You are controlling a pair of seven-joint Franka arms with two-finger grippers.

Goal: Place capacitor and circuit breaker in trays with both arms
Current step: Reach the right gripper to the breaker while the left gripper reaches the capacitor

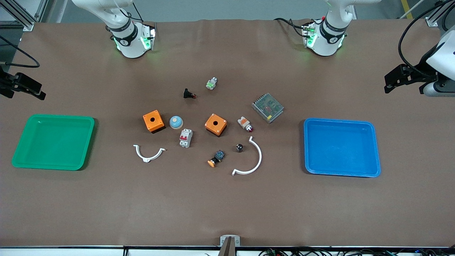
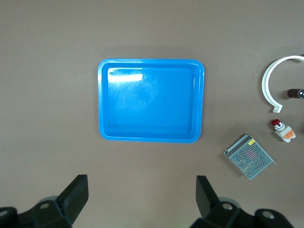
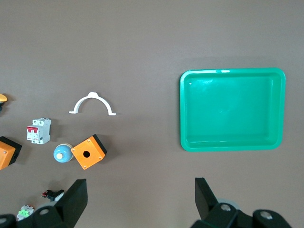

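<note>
The left gripper [image 2: 140,199] has its fingers spread wide with nothing between them, hanging over bare desk by the left arm's end; the blue tray [image 2: 151,137] lies below it in the left wrist view. The right gripper [image 3: 139,202] is spread just as wide and holds nothing, up over the desk at the right arm's end, looking down on the green tray [image 3: 232,145]. Both arms wait, touching nothing. In the front view the right gripper shows only as a dark shape cut off at the frame's side, the left gripper [image 1: 400,80] as dark jaws on the end of its white arm.

The capacitor [image 1: 240,147] stands near the middle of the desk, just inside the curve of the large white arc [image 1: 253,160]. In the left wrist view the capacitor [image 2: 297,93] is cut by the frame's edge, only its dark body showing; the right wrist view does not reach it.

The circuit breaker [image 1: 185,138] lies near the middle too, nearer the front camera than the pale blue dome [image 1: 176,122] and between the two orange boxes [image 1: 153,121], apart from each. The right wrist view shows the circuit breaker [image 3: 38,131] whole, red levers up; the left wrist view misses it. Only the front view shows both trays: the green tray [image 1: 53,165] toward the right arm's end, the blue tray [image 1: 341,172] toward the left arm's.
</note>
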